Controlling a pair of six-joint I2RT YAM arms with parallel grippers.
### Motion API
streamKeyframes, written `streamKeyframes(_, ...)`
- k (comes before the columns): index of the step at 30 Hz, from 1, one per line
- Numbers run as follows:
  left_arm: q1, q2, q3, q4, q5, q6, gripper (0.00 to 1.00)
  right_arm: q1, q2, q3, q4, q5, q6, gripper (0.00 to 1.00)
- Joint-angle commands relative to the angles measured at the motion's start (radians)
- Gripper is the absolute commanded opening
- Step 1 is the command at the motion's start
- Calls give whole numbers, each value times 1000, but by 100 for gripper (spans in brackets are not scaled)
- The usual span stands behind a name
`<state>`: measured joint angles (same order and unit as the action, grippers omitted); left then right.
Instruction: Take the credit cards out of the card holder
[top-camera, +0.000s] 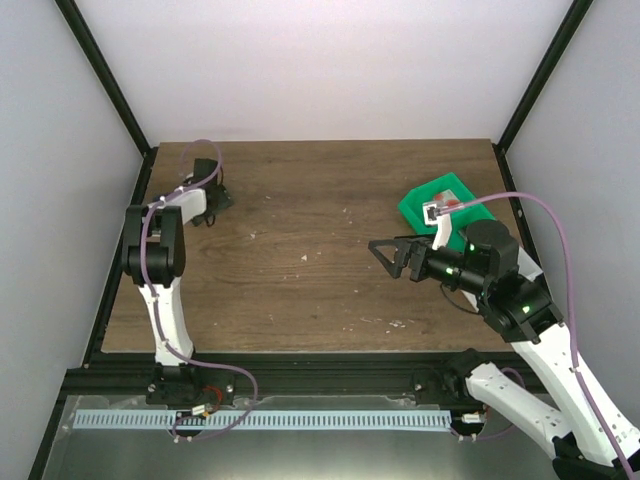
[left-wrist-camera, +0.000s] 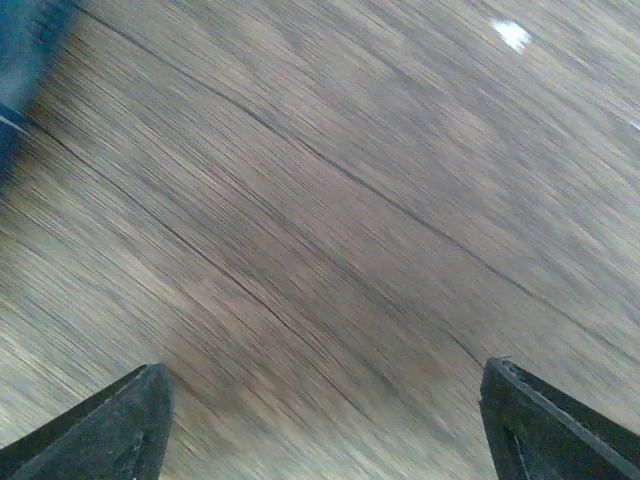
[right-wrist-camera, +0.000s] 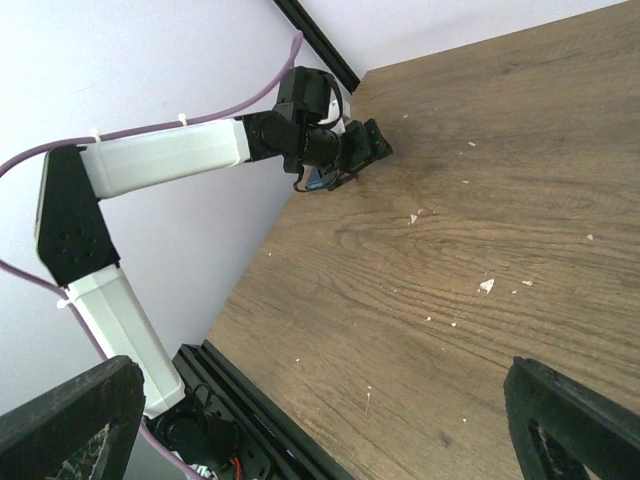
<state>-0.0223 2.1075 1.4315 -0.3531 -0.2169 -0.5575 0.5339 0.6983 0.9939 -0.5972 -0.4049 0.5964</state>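
I'm seeing the card holder (left-wrist-camera: 22, 60) only as a blue blur at the far left of the table (top-camera: 300, 270). It is just beside the left gripper (left-wrist-camera: 322, 370), whose fingers are standing wide apart over bare wood with nothing between them. The right gripper (top-camera: 383, 258) is hanging over the right half, well apart from the holder, jaws spread and empty too. Something small, reddish and pale, is lying in the green bin (top-camera: 412, 208) behind it. I'm guessing that is a card or two already out, but it is too small to be sure. I'm not able to tell whether any cards are sitting in the holder, so I'm treating the job as part done at most, with the holder left to check.
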Motion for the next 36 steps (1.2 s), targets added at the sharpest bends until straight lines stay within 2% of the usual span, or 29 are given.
streamKeyframes(1,-6,-77,-46,54,80,-31,81,11,-17,3,18,-9,45,100)
streamKeyframes(4,42,-106,-10,59,125,20,75,11,-32,-3,9,9,51,100)
streamKeyframes(8,167,-128,-4,80,217,35,67,11,-42,-14,0,49,45,100)
streamKeyframes(11,230,-135,6,104,243,84,65,11,-30,-7,1,70,29,100)
streamKeyframes(14,262,-115,52,87,193,109,64,11,-15,-2,12,86,24,100)
streamKeyframes(21,282,-1,209,4,70,193,77,11,9,-2,53,69,19,100)
streamKeyframes(30,323,76,224,-36,62,224,78,11,-47,-63,65,99,23,100)
streamKeyframes(36,323,131,236,-64,188,231,74,11,-68,-85,67,99,27,100)
